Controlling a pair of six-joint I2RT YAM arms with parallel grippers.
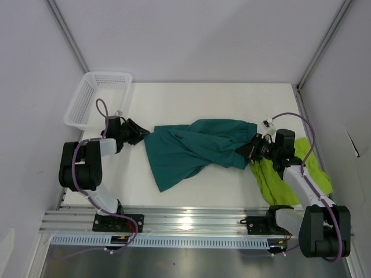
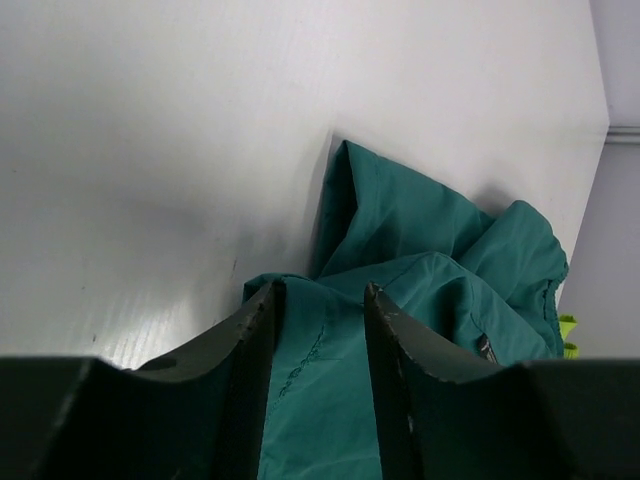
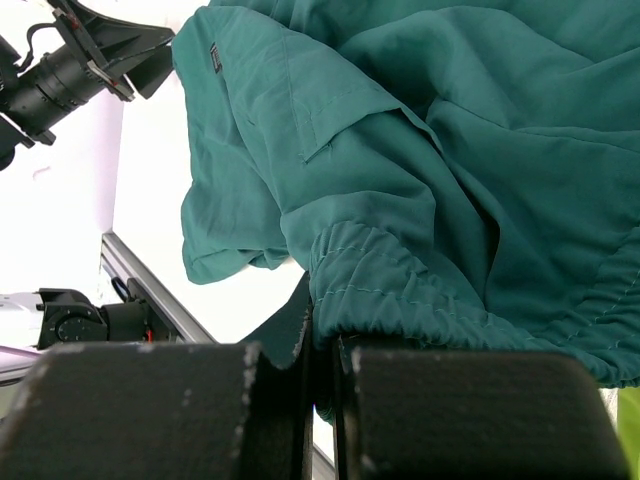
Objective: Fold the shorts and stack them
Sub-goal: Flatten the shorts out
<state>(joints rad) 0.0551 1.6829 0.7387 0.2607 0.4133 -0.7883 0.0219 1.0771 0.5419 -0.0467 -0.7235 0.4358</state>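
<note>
The dark teal shorts lie crumpled across the middle of the white table, stretched between both arms. My left gripper is at their left corner. In the left wrist view its jaws stand apart, with the teal cloth lying between them, unpinched. My right gripper is shut on the elastic waistband at the shorts' right end. In the right wrist view its jaws are pressed together on the gathered teal hem. The lime green shorts lie bunched under the right arm.
A white mesh basket stands at the table's back left corner, just behind the left arm. Metal rails run along the near edge. Grey walls close in both sides. A sliver of lime cloth shows past the teal shorts.
</note>
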